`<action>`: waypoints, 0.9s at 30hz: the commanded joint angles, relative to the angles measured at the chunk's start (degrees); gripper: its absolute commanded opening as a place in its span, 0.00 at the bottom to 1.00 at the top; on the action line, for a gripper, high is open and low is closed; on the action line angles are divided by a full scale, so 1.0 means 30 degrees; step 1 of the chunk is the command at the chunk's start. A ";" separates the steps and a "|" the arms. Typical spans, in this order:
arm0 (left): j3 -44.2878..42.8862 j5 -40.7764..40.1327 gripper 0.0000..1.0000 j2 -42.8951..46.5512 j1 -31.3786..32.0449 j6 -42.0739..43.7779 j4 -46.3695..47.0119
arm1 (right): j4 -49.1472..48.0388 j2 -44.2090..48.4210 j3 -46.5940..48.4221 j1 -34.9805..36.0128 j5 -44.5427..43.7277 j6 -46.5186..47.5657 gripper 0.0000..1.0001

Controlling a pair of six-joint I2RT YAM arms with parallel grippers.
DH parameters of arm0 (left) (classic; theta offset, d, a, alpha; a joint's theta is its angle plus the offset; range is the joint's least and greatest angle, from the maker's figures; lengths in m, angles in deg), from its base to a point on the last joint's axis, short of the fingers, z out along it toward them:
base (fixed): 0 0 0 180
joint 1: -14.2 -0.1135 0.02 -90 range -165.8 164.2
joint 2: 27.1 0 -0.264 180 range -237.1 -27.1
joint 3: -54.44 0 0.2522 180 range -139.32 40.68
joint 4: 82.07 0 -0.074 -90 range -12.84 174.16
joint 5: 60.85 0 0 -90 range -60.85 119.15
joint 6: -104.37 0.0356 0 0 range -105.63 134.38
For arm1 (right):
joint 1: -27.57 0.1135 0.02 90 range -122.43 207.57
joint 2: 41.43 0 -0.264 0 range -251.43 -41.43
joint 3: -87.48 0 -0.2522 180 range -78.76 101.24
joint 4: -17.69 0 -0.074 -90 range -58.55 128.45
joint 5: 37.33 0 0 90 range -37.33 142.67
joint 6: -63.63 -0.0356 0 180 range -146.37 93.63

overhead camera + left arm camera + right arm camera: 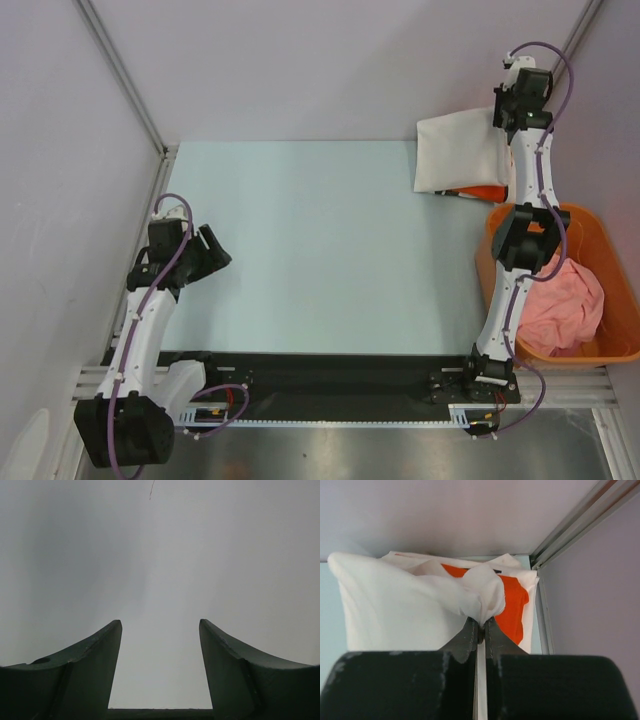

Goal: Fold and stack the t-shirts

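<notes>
The right gripper is at the far right corner of the table, with its fingers pressed together, pinching a bunched fold of the white shirt. The white shirt lies folded on the orange shirt, which shows at its right and near edges. The pink shirt lies crumpled in the basket at the near right. The left gripper is at the near left above the table, with its fingers spread and holding nothing.
</notes>
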 commanded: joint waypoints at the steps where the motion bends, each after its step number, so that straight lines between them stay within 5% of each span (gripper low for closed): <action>1: -0.0008 -0.0364 0.69 -0.0052 -0.0010 -0.0205 0.0480 | -0.3644 -0.1637 0.1744 -0.0423 -0.0399 0.0138 0.00; 5: -0.0008 -0.0451 0.69 -0.0228 0.0019 -0.0235 0.0479 | -0.6165 -0.4278 0.2860 -0.0423 -0.4276 -0.0506 0.03; 6: -0.0008 -0.0481 0.69 -0.0374 -0.0010 -0.0235 0.0479 | -0.6722 -0.4863 0.3036 -0.0365 -0.5632 -0.0653 0.19; 9: -0.0037 -0.0569 0.69 -0.0434 0.0019 -0.0235 0.0362 | -0.8454 -0.5893 0.2920 -0.0248 -0.9327 -0.1120 0.99; 15: -0.0037 -0.0481 0.69 -0.0229 -0.0010 -0.0264 0.0362 | -0.8952 -0.3560 0.0351 0.0016 -1.1124 -0.3027 1.00; 21: -0.0067 -0.0510 0.69 0.0327 0.0019 -0.0293 0.0333 | -0.7847 -0.0367 0.0489 0.0484 -1.0306 -0.4135 1.00; 27: -0.0067 -0.0686 0.70 0.1177 -0.0010 -0.0352 0.0362 | -0.5942 0.3737 -0.2670 0.1626 -0.8754 -0.5925 1.00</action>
